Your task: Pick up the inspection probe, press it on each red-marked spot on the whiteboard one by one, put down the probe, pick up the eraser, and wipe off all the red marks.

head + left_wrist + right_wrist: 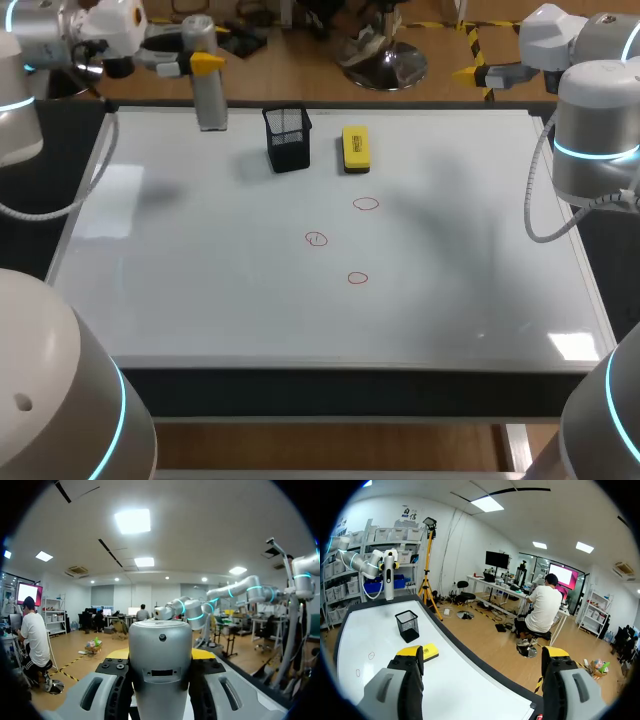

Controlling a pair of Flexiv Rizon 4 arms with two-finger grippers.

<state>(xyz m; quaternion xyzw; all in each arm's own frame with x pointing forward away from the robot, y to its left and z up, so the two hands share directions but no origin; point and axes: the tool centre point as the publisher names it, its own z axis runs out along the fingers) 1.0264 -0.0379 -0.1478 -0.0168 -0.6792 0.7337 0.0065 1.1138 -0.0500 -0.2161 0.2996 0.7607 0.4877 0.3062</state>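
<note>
Holding probe (211, 100) upright in left gripper (203, 65) at board's (200, 290) eleven o'clock — pressing not yet begun. Next: carrying it toward marks (316, 239) near centre, lowering squarely — with right gripper (482, 655) spread wide, empty, at one o'clock.

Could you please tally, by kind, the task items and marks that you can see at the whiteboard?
Red marks: 3
Yellow eraser: 1
Black mesh cup: 1
Inspection probe: 1
Total: 6
</note>
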